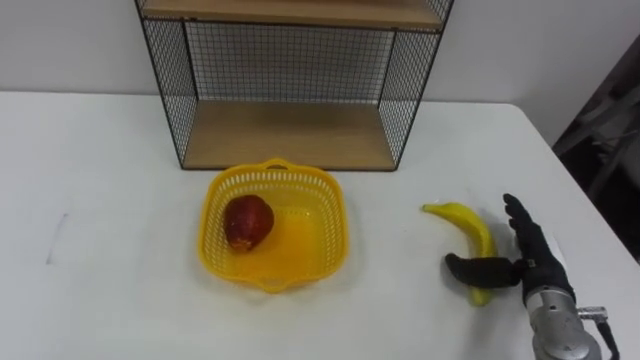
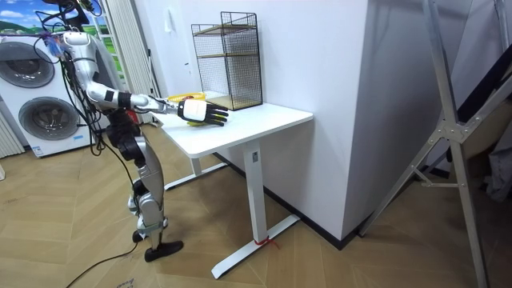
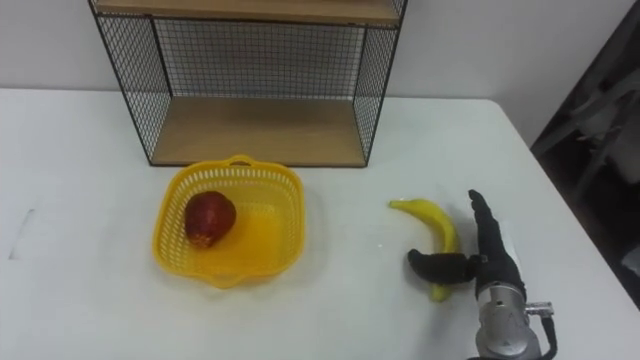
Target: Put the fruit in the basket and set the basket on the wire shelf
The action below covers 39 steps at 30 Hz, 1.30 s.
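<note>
A yellow plastic basket [image 1: 332, 215] sits on the white table [image 1: 100, 200] in front of the wire shelf [image 1: 290, 80]. A red apple [image 1: 248, 221] lies inside it, toward its left side. A yellow banana [image 1: 468, 228] lies on the table to the basket's right. My right hand [image 1: 530, 255] is at the banana's near end, open, fingers straight along its right side and thumb reaching across it. In the room view the right hand [image 2: 204, 111] is stretched out over the table.
The wire shelf [image 3: 250, 80] has a wooden bottom board [image 1: 290, 135] and a wooden board above, standing against the wall at the table's back. The table's right edge [image 1: 590, 210] runs close to my right hand.
</note>
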Available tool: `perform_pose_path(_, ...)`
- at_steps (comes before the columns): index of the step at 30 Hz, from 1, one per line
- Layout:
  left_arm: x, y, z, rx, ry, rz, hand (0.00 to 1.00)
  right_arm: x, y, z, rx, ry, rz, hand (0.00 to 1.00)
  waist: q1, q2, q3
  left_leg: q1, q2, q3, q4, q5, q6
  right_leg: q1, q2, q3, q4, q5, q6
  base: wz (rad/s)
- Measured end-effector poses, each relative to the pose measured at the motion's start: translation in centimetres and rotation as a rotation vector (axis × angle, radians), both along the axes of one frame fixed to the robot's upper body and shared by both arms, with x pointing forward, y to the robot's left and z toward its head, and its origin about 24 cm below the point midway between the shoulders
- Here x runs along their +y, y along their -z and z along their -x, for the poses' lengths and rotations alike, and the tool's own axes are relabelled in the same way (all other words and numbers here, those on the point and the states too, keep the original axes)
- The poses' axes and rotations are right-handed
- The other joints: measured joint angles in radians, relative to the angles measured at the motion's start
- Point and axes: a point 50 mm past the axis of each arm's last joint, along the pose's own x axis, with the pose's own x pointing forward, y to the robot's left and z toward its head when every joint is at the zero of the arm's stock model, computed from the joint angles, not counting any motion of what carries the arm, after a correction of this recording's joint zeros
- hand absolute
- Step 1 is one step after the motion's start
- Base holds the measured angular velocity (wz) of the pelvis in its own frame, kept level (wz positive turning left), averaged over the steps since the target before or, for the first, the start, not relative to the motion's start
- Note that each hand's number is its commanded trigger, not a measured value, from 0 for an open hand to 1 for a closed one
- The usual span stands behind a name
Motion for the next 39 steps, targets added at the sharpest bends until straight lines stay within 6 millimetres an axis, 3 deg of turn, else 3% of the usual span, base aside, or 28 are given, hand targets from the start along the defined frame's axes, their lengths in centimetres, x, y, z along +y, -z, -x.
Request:
perform_pose_path(1,0.0,0.0,0.0,0.000,0.000,0.000,0.00,0.0,0.0,0.0,0.002,-0.003,0.000,0.91,-0.001,0.000,-0.0001,0.000,0.000,0.000,0.000,0.000,0.000,0.000,0.000,-0.001,0.000,0.000,0.000,0.00)
perform_pose_path(2,0.0,0.0,0.0,0.001,-0.001,0.000,0.00,-0.1,0.0,0.0,0.004,-0.004,-0.001,1.00,-0.001,0.000,-0.0001,0.001,0.000,0.000,0.001,0.000,0.000,0.001,-0.001,-0.003,0.000,0.001,0.000,0.00)
perform_pose_path(20,0.2,-0.2,0.3,0.014,-0.009,-0.035,0.00,-2.0,0.4,-0.9,0.107,-0.038,0.275,1.00,0.001,-0.011,-0.0133,0.007,-0.001,-0.021,0.002,0.000,0.000,0.017,-0.002,-0.012,-0.004,0.001,0.000,0.02)
perform_pose_path(39,0.3,-0.2,0.2,0.007,-0.011,-0.056,0.00,-1.6,0.6,-0.8,0.093,0.001,0.178,1.00,0.001,-0.017,-0.0117,0.007,-0.001,-0.021,0.005,0.000,0.000,0.019,-0.002,-0.011,-0.004,0.001,0.000,0.00)
